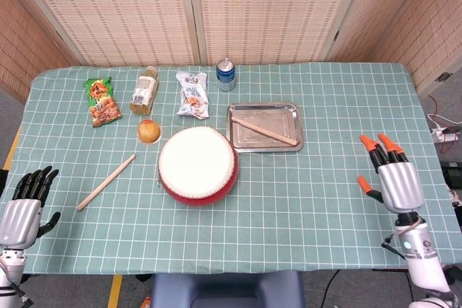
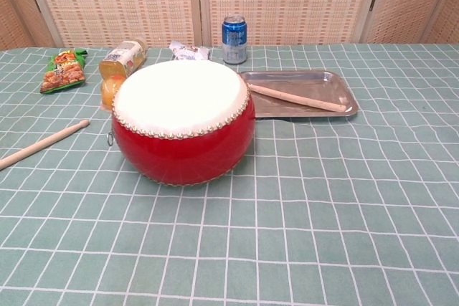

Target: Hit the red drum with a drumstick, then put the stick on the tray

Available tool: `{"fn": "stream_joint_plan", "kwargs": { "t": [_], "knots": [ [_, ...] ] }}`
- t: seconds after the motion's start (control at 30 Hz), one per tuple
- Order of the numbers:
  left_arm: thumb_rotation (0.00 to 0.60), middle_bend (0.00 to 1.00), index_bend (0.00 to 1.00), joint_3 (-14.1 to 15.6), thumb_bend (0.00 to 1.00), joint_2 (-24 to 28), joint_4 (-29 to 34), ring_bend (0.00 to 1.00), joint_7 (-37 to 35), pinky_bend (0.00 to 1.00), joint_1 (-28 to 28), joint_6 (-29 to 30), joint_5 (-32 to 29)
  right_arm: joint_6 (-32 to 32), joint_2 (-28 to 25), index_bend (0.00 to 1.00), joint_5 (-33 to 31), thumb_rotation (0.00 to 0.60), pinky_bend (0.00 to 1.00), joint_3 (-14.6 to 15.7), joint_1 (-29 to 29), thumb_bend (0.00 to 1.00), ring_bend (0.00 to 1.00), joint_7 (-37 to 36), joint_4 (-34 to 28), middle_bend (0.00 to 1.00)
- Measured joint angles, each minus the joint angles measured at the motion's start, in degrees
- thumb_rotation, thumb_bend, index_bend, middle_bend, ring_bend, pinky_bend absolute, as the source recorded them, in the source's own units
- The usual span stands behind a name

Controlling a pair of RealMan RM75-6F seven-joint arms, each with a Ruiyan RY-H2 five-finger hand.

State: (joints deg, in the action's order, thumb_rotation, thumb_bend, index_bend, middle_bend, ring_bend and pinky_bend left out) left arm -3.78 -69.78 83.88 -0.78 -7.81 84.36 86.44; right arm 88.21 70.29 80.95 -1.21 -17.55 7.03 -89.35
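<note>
Drumstick (image 1: 264, 130) well apart from right hand (image 1: 392, 179)

We see open bench (image 1: 346, 113) right of the tray (image 1: 294, 117) | drum (image 1: 197, 164) blocks its left | can (image 1: 226, 74) stands behind | bare cloth along the near edge

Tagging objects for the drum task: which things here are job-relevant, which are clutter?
Job:
red drum
drumstick on the tray
tray
right hand, empty

Lying about:
second drumstick
soda can
bottle
green snack bag
white snack packet
orange fruit
</note>
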Motion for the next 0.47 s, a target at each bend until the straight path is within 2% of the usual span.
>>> {"fn": "stream_joint_plan", "kwargs": {
  "t": [0.2, 0.33, 0.47],
  "knots": [
    [0.6, 0.01, 0.0, 0.0, 0.24, 0.3, 0.8, 0.0, 0.7, 0.02, -0.2, 0.1, 0.1, 2.7, -4.2, 0.0, 2.4, 0.6, 0.1, 4.5, 6.9, 0.27, 0.0, -6.0, -4.8, 0.09],
    [0.6, 0.01, 0.0, -0.1, 0.24, 0.3, 0.8, 0.0, 0.7, 0.02, -0.4, 0.0, 0.2, 2.7, -6.4, 0.0, 3.8, 0.6, 0.1, 5.5, 8.7, 0.27, 0.0, -9.0, -6.3, 0.09],
    [0.6, 0.01, 0.0, -0.1, 0.24, 0.3, 0.6, 0.0, 0.6, 0.02, -0.5, 0.0, 0.2, 2.7, -6.8, 0.0, 5.2, 0.6, 0.1, 5.3, 9.6, 0.27, 0.0, -9.0, -6.3, 0.08]
  ]
}}
